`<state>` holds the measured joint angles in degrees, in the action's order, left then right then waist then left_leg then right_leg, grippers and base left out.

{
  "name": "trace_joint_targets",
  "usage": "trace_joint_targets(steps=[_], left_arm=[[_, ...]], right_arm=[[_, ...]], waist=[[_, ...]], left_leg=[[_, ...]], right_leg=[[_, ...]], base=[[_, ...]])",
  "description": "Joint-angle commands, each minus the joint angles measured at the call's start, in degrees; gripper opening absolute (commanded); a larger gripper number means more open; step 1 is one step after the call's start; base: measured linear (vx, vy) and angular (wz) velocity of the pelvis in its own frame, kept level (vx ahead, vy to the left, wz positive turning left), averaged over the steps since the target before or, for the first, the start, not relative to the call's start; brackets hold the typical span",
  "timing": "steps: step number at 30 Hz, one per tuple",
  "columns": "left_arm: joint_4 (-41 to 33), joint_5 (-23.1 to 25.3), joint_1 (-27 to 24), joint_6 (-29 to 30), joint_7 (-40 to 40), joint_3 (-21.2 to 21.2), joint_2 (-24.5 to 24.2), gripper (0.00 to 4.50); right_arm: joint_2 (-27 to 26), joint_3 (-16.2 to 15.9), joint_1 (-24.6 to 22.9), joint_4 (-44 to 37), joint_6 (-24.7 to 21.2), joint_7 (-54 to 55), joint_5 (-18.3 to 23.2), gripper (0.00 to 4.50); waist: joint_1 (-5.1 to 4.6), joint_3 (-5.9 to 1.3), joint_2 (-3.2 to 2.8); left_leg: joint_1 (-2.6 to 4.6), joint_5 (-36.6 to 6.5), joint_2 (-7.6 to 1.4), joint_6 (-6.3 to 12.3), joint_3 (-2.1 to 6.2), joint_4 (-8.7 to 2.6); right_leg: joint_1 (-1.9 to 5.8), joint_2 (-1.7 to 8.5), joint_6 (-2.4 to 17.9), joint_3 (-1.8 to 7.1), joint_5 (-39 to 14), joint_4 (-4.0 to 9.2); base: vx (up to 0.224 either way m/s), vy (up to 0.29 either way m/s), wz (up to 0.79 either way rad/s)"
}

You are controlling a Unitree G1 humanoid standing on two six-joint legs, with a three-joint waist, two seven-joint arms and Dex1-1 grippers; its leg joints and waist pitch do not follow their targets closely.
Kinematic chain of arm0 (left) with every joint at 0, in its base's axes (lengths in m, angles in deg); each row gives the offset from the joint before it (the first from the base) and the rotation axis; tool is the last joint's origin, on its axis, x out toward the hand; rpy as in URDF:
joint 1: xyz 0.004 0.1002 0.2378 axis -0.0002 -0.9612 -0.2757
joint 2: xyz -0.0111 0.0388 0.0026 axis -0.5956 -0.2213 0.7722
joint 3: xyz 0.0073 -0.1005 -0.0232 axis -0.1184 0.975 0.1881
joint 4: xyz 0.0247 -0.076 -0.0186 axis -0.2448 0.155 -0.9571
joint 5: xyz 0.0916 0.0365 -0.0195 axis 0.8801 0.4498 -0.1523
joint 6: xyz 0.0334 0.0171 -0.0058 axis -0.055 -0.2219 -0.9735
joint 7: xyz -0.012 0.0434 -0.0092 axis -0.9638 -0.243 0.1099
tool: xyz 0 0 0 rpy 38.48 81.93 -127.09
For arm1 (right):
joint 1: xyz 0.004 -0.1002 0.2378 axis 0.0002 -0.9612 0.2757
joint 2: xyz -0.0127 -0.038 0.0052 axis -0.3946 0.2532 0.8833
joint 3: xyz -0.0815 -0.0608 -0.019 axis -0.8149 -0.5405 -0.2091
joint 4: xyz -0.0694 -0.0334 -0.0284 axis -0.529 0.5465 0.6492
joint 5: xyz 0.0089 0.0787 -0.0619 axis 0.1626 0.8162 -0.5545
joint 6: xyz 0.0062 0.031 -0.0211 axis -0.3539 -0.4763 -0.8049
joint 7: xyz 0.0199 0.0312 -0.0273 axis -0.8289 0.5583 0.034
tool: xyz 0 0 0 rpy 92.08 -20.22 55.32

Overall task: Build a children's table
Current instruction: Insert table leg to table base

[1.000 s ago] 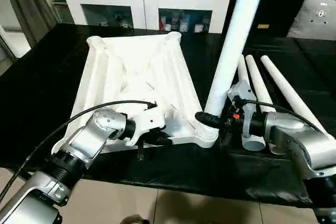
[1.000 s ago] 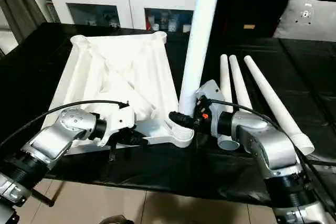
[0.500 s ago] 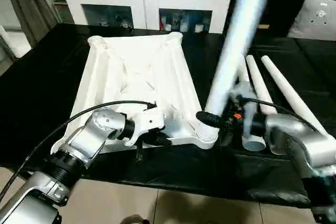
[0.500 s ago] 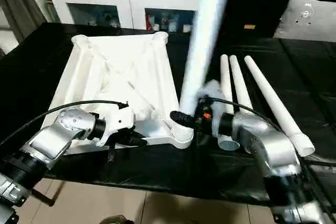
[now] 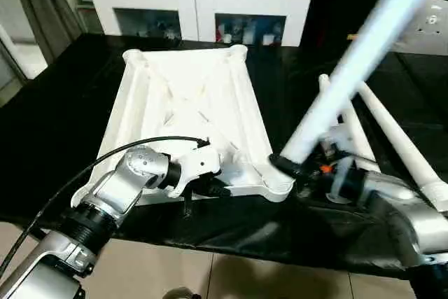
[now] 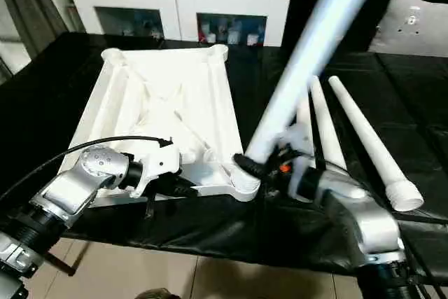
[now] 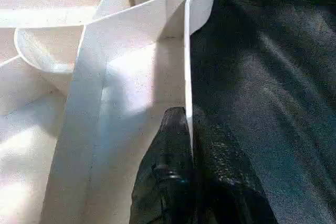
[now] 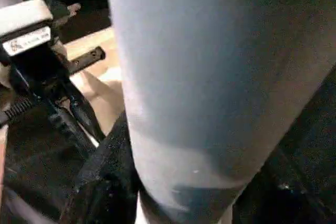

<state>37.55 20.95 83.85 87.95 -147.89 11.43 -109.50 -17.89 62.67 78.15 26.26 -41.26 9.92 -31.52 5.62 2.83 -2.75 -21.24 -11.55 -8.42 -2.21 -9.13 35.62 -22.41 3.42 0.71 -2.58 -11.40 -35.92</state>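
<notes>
My left gripper (image 7: 184, 129) pinches the tabletop (image 5: 189, 103) rim; my right gripper (image 5: 290, 168) grips a tilted leg (image 5: 350, 68) by its corner, on the black table (image 5: 56, 117).

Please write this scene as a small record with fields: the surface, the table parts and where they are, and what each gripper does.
surface: black table
tabletop: white, lying underside up, ribs showing
held leg: white tube, tilted toward the robot's right, lower end at the near right corner socket
loose legs: lying on the black table right of the tabletop
left gripper: shut on the tabletop's near edge wall
right gripper: closed around the held leg near its lower end
background: white cabinet with glass doors
</notes>
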Motion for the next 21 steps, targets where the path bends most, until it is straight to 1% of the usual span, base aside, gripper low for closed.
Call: trace_joint_targets(steps=[1, 2, 4, 5, 6, 7, 8, 9, 12, 13, 14, 15, 17, 19, 21], left_arm=[[-0.7, 0.3, 0.5, -0.7, -0.2, 1.4, 0.0, 0.0], [-0.6, 0.5, 0.6, -0.8, -0.4, 1.3, -0.1, 0.0], [-0.6, 0.6, 0.8, -1.0, -0.8, 1.1, -0.1, 0.0], [-0.6, 0.7, 0.9, -1.1, -1.0, 1.0, -0.2, 0.0], [-0.6, 0.7, 0.9, -1.1, -1.1, 1.0, -0.2, 0.0], [-0.4, 0.9, 1.2, -1.4, -1.5, 0.8, -0.3, 0.0], [-0.2, 1.1, 1.4, -1.7, -1.8, 0.7, -0.4, 0.0], [0.3, 1.2, 1.8, -1.9, -2.1, 0.6, -0.4, 0.0], [1.6, 1.7, 2.9, -2.6, -2.6, 0.7, -0.2, 0.0], [2.1, 1.7, 3.3, -2.6, -2.7, 0.9, -0.1, 0.0], [2.7, 1.6, 3.8, -2.5, -2.5, 1.2, 0.1, 0.0], [3.1, 1.6, 4.2, -2.4, -2.3, 1.5, 0.2, 0.0], [3.6, 1.4, 4.5, -2.0, -2.1, 1.8, 0.3, 0.0], [3.7, 1.0, 4.4, -1.2, -1.8, 2.5, 0.4, 0.0], [3.4, 0.6, 4.0, -0.5, -1.5, 3.1, 0.3, 0.0]], right_arm=[[1.6, -3.5, -1.3, 3.2, -1.6, 0.6, -5.4, 1.89], [1.6, -4.1, -0.5, 3.7, -1.9, 0.1, -5.5, 1.89], [1.7, -4.6, 0.2, 4.1, -2.5, -0.7, -5.3, 1.88], [1.9, -5.1, 0.5, 4.4, -2.7, -1.2, -5.3, 1.88], [1.9, -5.2, 0.6, 4.4, -2.8, -1.3, -5.3, 1.88], [2.7, -6.6, 1.3, 5.1, -3.1, -2.5, -5.9, 1.88], [3.2, -7.7, 1.6, 5.6, -3.3, -3.3, -6.4, 1.88], [3.5, -8.6, 2.0, 6.2, -3.7, -4.5, -6.4, 1.88], [3.5, -9.7, 3.1, 7.7, -3.8, -6.0, -6.6, 1.88], [3.4, -9.9, 3.3, 7.9, -3.8, -6.1, -6.8, 1.88], [3.5, -10.2, 3.6, 8.2, -3.8, -6.3, -6.9, 1.88], [3.5, -10.3, 3.7, 8.2, -3.9, -6.4, -7.0, 1.88], [3.4, -10.4, 3.8, 8.2, -4.3, -6.3, -6.9, 1.88], [3.0, -10.3, 3.7, 8.1, -5.0, -5.6, -6.8, 1.88], [2.5, -10.2, 3.5, 8.0, -5.5, -4.5, -6.9, 1.88]], waist=[[-0.34, -2.87, 0.03], [-0.55, -2.73, 0.02], [-0.84, -2.71, -0.02], [-0.89, -2.85, -0.09], [-0.89, -2.85, -0.09], [-0.88, -2.91, -0.16], [-0.91, -3.0, -0.07], [-0.89, -2.99, -0.09], [-0.84, -3.01, -0.07], [-0.81, -3.0, 0.1], [-0.81, -2.95, -0.01], [-0.87, -2.91, 0.0], [-0.86, -2.66, 0.0], [-0.86, -2.7, 0.06], [-0.89, -2.64, -0.04]], left_leg=[[0.79, -16.4, -4.36, -0.03, 1.68, -5.31], [0.92, -17.6, -4.42, -0.42, 1.81, -5.52], [1.11, -18.7, -4.45, -0.75, 1.94, -5.61], [1.12, -18.5, -4.49, -0.76, 1.96, -5.62], [1.12, -18.5, -4.49, -0.76, 1.96, -5.62], [1.04, -18.0, -4.52, -0.67, 1.96, -5.65], [0.94, -17.3, -4.46, -0.42, 1.93, -5.61], [0.94, -16.7, -4.47, -0.24, 1.84, -5.52], [0.92, -16.2, -4.41, 0.16, 1.76, -5.43], [0.94, -16.1, -4.48, 0.19, 1.75, -5.48], [1.01, -16.3, -4.46, 0.19, 1.76, -5.5], [0.99, -17.0, -4.42, -0.02, 1.81, -5.53], [1.26, -19.1, -4.51, -0.46, 1.9, -5.71], [1.29, -19.5, -4.54, -0.7, 2.01, -5.78], [1.27, -19.6, -4.58, -0.85, 2.04, -5.87]], right_leg=[[2.35, 5.38, 11.4, 2.93, -18.7, 5.42], [2.31, 5.38, 11.0, 2.94, -20.5, 5.56], [2.34, 5.48, 10.7, 3.0, -21.6, 5.7], [2.37, 5.49, 10.9, 3.07, -20.6, 5.64], [2.37, 5.49, 10.9, 3.07, -20.6, 5.64], [2.42, 5.44, 11.3, 3.11, -18.8, 5.52], [2.57, 5.36, 11.7, 3.05, -17.2, 5.33], [2.54, 5.42, 12.1, 3.1, -16.4, 5.32], [2.62, 5.47, 12.6, 3.13, -15.7, 5.33], [2.62, 5.47, 12.7, 3.14, -15.5, 5.31], [2.53, 5.46, 12.8, 3.1, -15.9, 5.32], [2.59, 5.47, 12.7, 3.05, -16.9, 5.35], [2.37, 5.54, 11.9, 3.11, -20.4, 5.69], [2.38, 5.62, 11.4, 3.16, -21.5, 5.77], [2.27, 5.62, 11.3, 3.21, -21.5, 5.8]], base=[[0.0, 0.0, 0.0], [0.0, 0.0, 0.0], [0.0, 0.0, 0.0], [0.0, 0.0, 0.0], [0.0, 0.0, 0.0], [0.0, 0.0, 0.0], [0.0, 0.0, 0.0], [0.0, 0.0, 0.0], [0.0, 0.0, 0.0], [0.0, 0.0, 0.0], [0.0, 0.0, 0.0], [0.0, 0.0, 0.0], [0.0, 0.0, 0.0], [0.0, 0.0, 0.0], [0.0, 0.0, 0.0]])
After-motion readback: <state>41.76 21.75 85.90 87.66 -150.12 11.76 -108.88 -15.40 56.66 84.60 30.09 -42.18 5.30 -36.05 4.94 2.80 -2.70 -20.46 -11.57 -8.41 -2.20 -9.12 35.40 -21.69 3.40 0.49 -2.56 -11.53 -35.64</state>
